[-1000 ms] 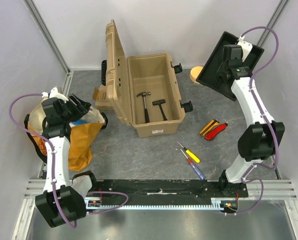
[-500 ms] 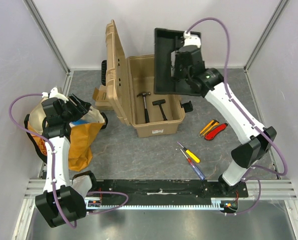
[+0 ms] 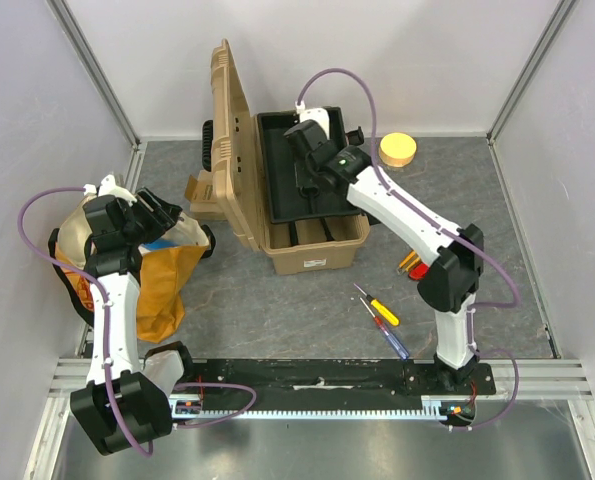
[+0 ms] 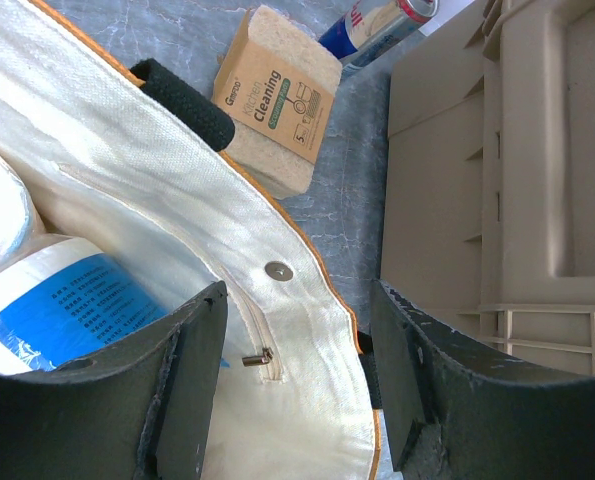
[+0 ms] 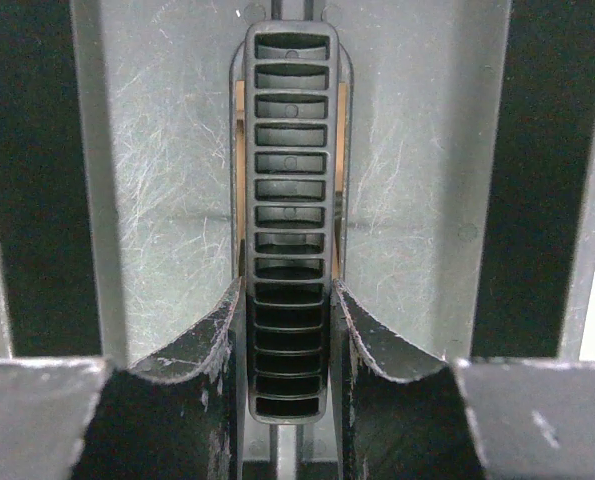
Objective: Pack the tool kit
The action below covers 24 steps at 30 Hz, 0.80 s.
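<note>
The tan toolbox (image 3: 317, 257) stands open at the table's middle, its lid (image 3: 233, 130) upright on the left. My right gripper (image 3: 313, 172) is shut on the ribbed centre handle (image 5: 289, 180) of the black inner tray (image 3: 282, 165), which lies level over the box's far part and hides most of the inside. Two small screwdrivers (image 3: 379, 308) lie in front of the box to the right. A yellow and a red tool (image 3: 423, 258) lie further right. My left gripper (image 3: 160, 216) hangs open over the cloth bag (image 4: 177, 190), holding nothing.
A small cardboard box (image 4: 277, 95) and a can (image 4: 377, 25) lie between the bag and the toolbox lid (image 4: 507, 150). A white roll with a blue label (image 4: 57, 300) sits in the bag. A yellow disc (image 3: 398, 150) lies at the back right.
My right arm has swung the black tray from the back right corner leftward and down, turning it level over the toolbox. The left arm has not moved.
</note>
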{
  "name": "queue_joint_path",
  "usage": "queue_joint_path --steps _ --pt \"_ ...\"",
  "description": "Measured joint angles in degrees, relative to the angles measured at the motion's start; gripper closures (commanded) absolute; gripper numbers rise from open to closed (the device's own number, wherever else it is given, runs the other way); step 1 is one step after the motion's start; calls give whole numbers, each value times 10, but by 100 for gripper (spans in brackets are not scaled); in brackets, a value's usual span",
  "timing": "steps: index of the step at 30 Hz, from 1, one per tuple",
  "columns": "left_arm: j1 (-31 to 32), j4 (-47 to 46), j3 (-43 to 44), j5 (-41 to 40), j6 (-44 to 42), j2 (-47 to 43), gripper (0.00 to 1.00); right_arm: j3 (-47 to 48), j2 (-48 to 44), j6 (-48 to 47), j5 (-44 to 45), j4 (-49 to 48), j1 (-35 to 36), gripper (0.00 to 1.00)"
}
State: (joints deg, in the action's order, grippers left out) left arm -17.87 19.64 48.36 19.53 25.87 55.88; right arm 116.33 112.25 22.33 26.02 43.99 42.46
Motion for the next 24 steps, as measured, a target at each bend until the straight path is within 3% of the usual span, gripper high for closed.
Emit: queue_joint_path --steps 24 --pt "0 0 0 0 0 0 36 55 101 22 6 83 10 100"
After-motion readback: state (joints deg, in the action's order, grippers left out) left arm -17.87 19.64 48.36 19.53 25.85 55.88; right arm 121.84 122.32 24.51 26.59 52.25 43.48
